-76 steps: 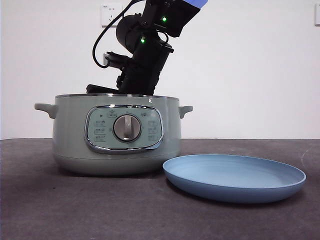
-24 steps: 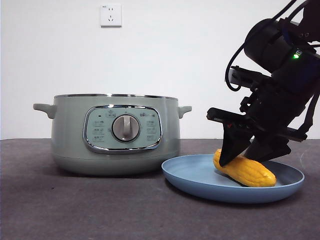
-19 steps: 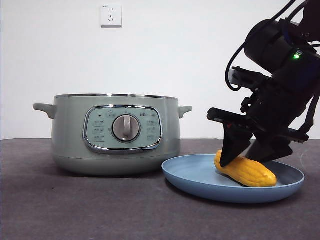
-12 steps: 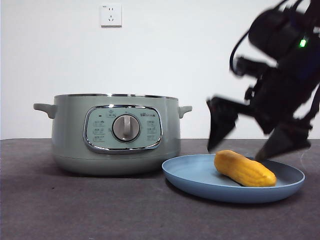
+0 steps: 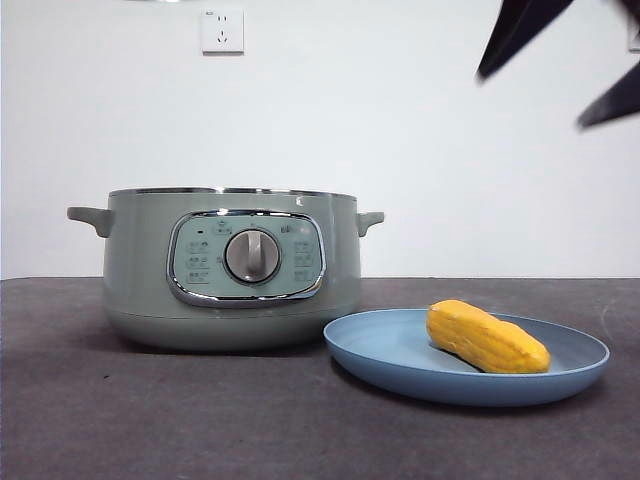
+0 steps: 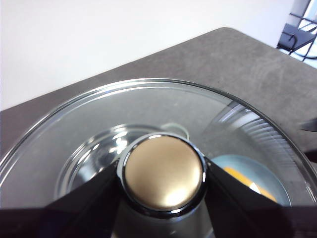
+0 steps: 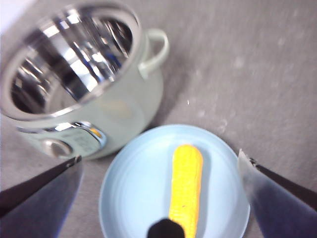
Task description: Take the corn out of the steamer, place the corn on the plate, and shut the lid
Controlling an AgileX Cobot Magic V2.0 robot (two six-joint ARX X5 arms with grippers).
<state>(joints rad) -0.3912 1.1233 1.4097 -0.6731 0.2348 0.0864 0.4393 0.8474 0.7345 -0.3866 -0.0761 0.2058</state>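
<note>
The corn (image 5: pixel 487 337) lies on its side in the light-blue plate (image 5: pixel 385 350), to the right of the steamer (image 5: pixel 230 270), which stands open with no lid. My right gripper (image 5: pixel 532 100) is open and empty, high above the plate at the top right. In the right wrist view its jaws stand wide apart over the corn (image 7: pixel 186 186), the plate (image 7: pixel 129 198) and the open steamer (image 7: pixel 124 109). My left gripper (image 6: pixel 163 171) is shut on the knob of the glass lid (image 6: pixel 99 129) and holds it up. It is out of the front view.
The dark grey table (image 5: pixel 200 420) runs back to a white wall with a socket (image 5: pixel 221 30). Through the lid's glass, the left wrist view shows the plate with the corn (image 6: pixel 245 179) below. A dark frame (image 6: pixel 302 29) stands beyond the table's far corner.
My right gripper has opened, let go of the corn and risen to the top right. The corn now lies free on the plate.
</note>
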